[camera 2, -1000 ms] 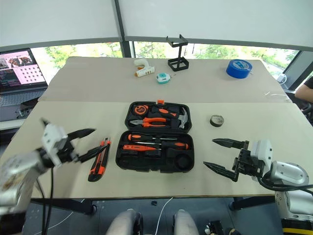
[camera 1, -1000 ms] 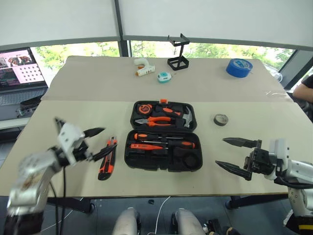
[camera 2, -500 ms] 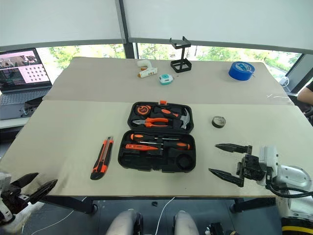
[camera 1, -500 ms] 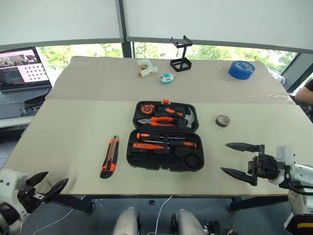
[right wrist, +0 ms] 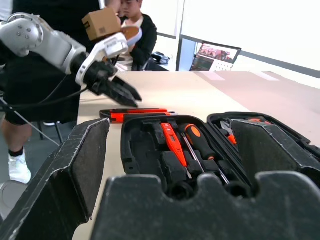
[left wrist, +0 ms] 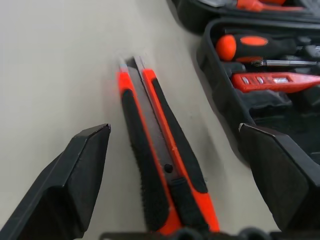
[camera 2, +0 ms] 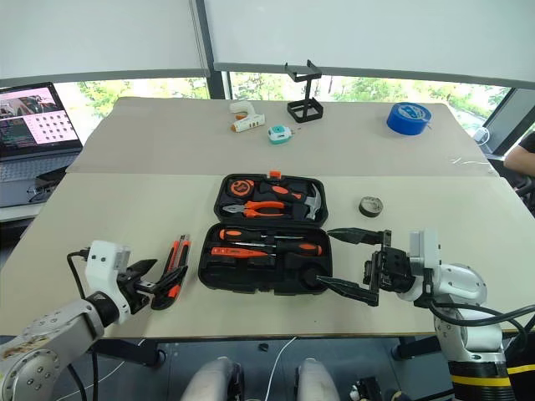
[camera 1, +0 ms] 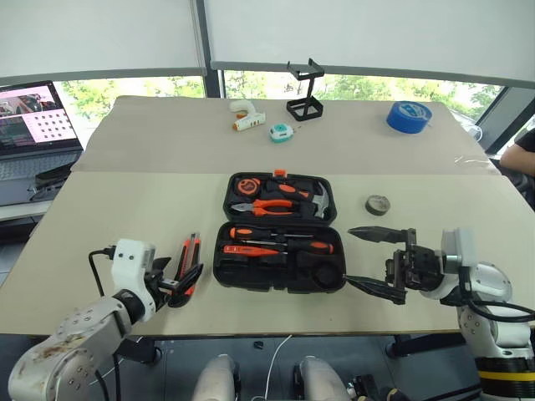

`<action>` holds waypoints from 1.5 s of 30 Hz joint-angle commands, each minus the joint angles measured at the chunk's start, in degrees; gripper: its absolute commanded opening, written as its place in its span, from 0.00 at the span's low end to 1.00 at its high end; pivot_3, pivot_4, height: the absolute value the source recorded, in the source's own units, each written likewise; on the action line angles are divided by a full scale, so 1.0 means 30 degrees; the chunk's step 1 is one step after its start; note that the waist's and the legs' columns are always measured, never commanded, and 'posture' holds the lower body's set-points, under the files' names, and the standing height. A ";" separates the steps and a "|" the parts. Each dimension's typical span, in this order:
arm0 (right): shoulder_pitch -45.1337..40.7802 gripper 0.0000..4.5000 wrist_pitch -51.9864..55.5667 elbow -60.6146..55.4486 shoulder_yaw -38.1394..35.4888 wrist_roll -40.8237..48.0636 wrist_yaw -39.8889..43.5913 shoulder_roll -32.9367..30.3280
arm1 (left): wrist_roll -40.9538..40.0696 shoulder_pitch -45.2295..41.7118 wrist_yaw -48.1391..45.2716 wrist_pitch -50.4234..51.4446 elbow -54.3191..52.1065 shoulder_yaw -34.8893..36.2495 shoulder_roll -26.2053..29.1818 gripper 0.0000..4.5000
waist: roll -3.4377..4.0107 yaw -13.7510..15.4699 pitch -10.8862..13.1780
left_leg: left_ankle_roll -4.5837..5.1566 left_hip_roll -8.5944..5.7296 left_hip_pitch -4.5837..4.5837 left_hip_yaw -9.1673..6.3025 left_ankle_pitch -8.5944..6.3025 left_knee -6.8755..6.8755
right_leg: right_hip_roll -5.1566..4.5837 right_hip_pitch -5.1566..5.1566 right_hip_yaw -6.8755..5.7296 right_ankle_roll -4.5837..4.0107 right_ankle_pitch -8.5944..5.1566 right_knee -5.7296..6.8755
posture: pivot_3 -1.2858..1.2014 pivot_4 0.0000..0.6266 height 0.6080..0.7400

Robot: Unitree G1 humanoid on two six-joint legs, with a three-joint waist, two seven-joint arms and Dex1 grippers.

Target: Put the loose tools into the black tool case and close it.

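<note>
**Inspector A:** Change noted: the left gripper [camera 1: 182, 282] has come back up onto the table [camera 1: 125, 209] and now straddles the near end of the utility knife [left wrist: 160, 165], jaws spread wide, nothing held. The right gripper [camera 1: 374, 261] has moved in beside the black tool case [camera 1: 280, 232], also wide open and empty.

**Inspector B:** Implication?

**Inspector A:** Knife pickup looks imminent. The case lies open with the screwdrivers [camera 1: 280, 241] seated; the small grey tape roll [camera 1: 378, 204] remains loose beside it. No legible brands or writing.

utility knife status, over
Left gripper open, jaws straddling utility knife, not gripped. Right gripper open, empty. Tool case open. Grey tape roll loose.
</note>
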 commanded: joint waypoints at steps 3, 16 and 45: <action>-0.0125 1.00 0.0205 -0.0647 -0.0519 0.0287 -0.0369 -0.0209 | 0.1589 -0.0312 0.0791 0.0001 0.0194 -0.1796 -0.0023 0.93 | 0.0003 0.0051 -0.0002 | 0.0000 -0.0003 0.0001 0.0002 0.0000 0.0000 | -0.0004 0.0002 0.0003 -0.0003 -0.0002 -0.0002 | 0.52 0.24 1.00; 0.0621 1.00 0.0716 -0.1807 -0.0989 0.0660 -0.0896 -0.0617 | 0.1654 -0.0255 -0.3233 -0.1119 0.1122 0.0793 0.2819 0.38 | 0.0002 0.0026 -0.0001 | 0.0001 0.0000 0.0001 0.0007 0.0000 -0.0018 | -0.0033 -0.0010 -0.0005 -0.0019 -0.0011 -0.0021 | 0.52 0.24 1.00; 0.4672 1.00 0.1391 -0.2847 -0.3890 0.0391 -0.0176 -0.3599 | 1.0977 -1.4485 -2.0656 -1.2600 1.0370 -1.4535 0.4746 0.38 | 0.0019 0.0193 0.0041 | 0.0035 -0.0042 -0.0209 0.0051 0.0014 0.0029 | 0.0108 -0.0120 -0.0009 0.0050 0.0004 -0.0083 | 0.52 0.24 1.00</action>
